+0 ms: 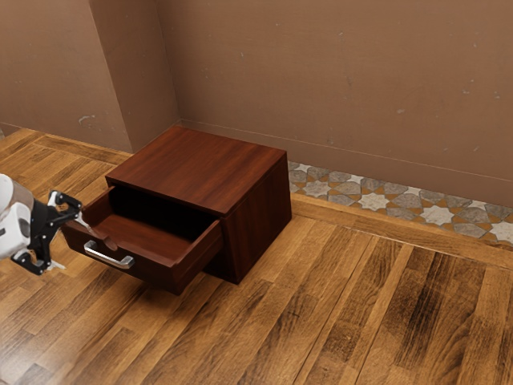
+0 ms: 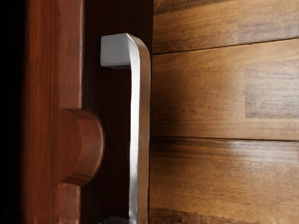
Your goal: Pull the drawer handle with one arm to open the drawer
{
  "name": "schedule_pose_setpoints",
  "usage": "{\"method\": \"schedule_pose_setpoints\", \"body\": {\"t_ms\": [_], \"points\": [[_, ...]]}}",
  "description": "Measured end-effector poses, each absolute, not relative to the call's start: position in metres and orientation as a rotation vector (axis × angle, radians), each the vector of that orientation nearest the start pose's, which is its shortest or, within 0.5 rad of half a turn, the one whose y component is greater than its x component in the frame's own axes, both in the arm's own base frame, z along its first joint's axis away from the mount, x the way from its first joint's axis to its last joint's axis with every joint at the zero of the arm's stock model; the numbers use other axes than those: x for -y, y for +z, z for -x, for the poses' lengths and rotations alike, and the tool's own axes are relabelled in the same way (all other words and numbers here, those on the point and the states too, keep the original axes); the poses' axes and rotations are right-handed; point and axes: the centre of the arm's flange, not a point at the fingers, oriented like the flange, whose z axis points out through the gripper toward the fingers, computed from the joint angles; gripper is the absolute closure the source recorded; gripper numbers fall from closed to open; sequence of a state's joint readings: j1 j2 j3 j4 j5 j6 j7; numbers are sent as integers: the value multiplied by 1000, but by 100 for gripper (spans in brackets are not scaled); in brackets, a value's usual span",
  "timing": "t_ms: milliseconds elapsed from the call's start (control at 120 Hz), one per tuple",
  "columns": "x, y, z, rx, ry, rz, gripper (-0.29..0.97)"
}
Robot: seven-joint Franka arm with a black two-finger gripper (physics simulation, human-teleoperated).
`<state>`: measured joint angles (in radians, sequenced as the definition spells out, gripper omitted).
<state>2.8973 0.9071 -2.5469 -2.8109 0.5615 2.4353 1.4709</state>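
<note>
The drawer handle (image 1: 110, 257), a silver bar, sits on the front of the drawer (image 1: 152, 238), which stands pulled far out of the dark wooden cabinet (image 1: 200, 164) on the plank floor (image 1: 361, 321). The tool (image 1: 64, 238) is just beside the handle's end, at the exterior view's left, with its fingers spread wide and gripping nothing. Behind the cabinet a tiled strip (image 1: 401, 200) runs along the brown wall (image 1: 337, 72).

Exterior view: looked down from above and well back, facing the cabinet (image 1: 200, 164) and the wall (image 1: 337, 72) behind it.
Wrist view: sat very close to the drawer handle (image 2: 140, 116), floor (image 2: 224, 93) beyond.
Shared: drawer handle and floor.
</note>
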Motion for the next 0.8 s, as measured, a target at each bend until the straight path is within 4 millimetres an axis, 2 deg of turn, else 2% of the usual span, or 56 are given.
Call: {"method": "schedule_pose_setpoints", "body": {"t_ms": [117, 167, 217, 267, 392, 517, 658, 750, 800], "points": [[-146, 501, -329, -1858, -385, 2048, 1], [-151, 516, -330, -1853, -342, 2089, 1], [-138, 547, -337, -1860, -299, 2087, 1], [-129, 567, -345, -1871, -265, 2114, 1], [-113, 600, -370, -1891, -181, 2195, 0], [-99, 629, -379, -1883, -115, 2268, 0], [-86, 672, -400, -1812, -65, 2366, 0], [-77, 684, -411, -1779, -25, 2419, 0], [-62, 691, -420, -1775, -9, 2419, 0]]}}
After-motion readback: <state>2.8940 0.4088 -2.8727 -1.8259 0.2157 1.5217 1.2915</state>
